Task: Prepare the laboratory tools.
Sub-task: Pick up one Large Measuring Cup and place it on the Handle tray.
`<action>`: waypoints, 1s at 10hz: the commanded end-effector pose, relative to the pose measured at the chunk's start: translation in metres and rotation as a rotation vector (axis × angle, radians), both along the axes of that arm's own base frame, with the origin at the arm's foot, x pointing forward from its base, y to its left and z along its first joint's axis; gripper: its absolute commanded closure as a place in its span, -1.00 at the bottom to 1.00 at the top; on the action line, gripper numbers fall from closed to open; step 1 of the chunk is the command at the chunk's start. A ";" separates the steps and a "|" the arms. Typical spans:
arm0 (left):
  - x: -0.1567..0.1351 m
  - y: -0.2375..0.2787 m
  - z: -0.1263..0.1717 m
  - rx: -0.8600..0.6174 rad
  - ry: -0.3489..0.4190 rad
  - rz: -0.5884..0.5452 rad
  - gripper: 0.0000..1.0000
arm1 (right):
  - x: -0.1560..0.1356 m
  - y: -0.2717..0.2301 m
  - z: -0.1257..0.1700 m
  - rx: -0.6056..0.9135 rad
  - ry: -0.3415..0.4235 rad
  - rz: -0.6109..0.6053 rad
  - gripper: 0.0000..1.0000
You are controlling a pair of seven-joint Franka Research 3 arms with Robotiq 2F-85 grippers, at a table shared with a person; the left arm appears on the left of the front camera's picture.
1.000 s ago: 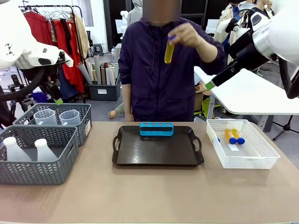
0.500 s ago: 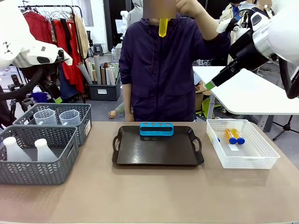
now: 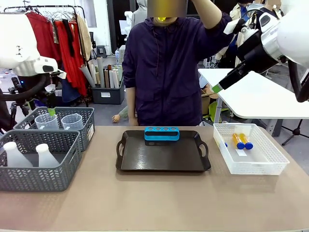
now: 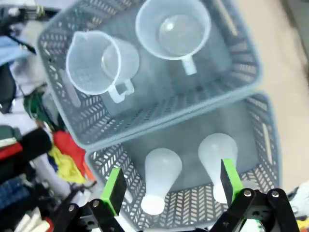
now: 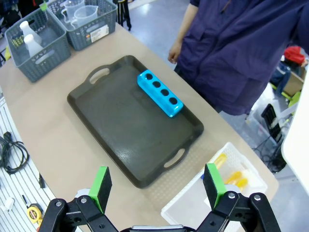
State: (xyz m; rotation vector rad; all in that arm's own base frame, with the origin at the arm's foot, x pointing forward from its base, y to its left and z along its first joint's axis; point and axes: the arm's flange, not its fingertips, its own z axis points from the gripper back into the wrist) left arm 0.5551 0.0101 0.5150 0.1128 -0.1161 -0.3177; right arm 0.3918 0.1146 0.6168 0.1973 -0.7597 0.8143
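Two clear beakers (image 4: 101, 60) (image 3: 47, 121) stand in the far grey basket (image 3: 87, 126). Two whitish flasks (image 4: 161, 169) (image 3: 14, 155) stand in the near grey basket (image 3: 48, 179). My left gripper (image 4: 172, 181) hangs open above the flasks, touching nothing; one green pad (image 3: 50, 111) shows over the baskets. Amber tubes with blue caps (image 3: 241, 141) (image 5: 231, 178) lie in the white basket (image 3: 270, 166). The person's raised hand (image 3: 205, 9) holds a yellow tube (image 3: 164, 19) at head height, mostly hidden. My right gripper (image 5: 157, 186) is open, high over the table's right side.
A black tray (image 3: 163, 157) lies mid-table with an empty blue tube rack (image 3: 161, 133) at its far edge. The person stands just behind it. A white side table (image 3: 260, 96) is at the back right. Bare tabletop runs along the near edge.
The person lifted the yellow tube from chest height to the head. My left arm swung down and over the grey baskets. The right arm stayed still.
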 end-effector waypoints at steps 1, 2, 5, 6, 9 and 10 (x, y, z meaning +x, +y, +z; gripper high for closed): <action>0.032 0.003 -0.008 -0.037 0.063 0.082 -1.00 | 0.000 0.000 0.000 0.006 0.001 0.008 -1.00; 0.045 0.013 -0.022 -0.058 0.076 0.127 -1.00 | 0.000 0.000 0.000 0.006 0.001 0.008 -1.00; 0.076 0.049 -0.052 -0.120 0.070 0.206 -1.00 | 0.000 0.000 0.000 0.006 0.001 0.008 -1.00; 0.080 0.058 -0.060 -0.113 0.079 0.227 -1.00 | 0.000 0.000 0.000 0.006 0.001 0.008 -1.00; 0.089 0.074 -0.081 -0.103 0.104 0.234 -1.00 | 0.000 0.000 0.000 0.006 0.001 0.008 -1.00; 0.093 0.075 -0.089 -0.102 0.113 0.233 -1.00 | 0.000 0.000 0.000 0.006 0.001 0.008 -1.00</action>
